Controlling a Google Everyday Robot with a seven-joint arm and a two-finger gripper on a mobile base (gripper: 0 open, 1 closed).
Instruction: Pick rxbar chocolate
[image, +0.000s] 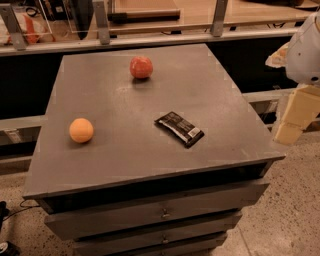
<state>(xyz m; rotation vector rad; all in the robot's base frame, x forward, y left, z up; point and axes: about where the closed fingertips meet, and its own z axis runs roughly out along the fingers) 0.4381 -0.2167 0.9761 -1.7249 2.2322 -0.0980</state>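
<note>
The rxbar chocolate (179, 128) is a flat black wrapper with small white print. It lies flat and diagonal on the grey cabinet top (125, 155), right of the middle. My gripper (289, 131) hangs off the right edge of the cabinet, beyond the table surface, well to the right of the bar and about level with it. It holds nothing that I can see. The white arm (306, 50) shows above it at the right border.
An orange (81, 130) sits at the front left of the top. A red apple (141, 67) sits near the back middle. Drawers (162, 212) face front below. A railing and glass panels (150, 35) run behind the cabinet.
</note>
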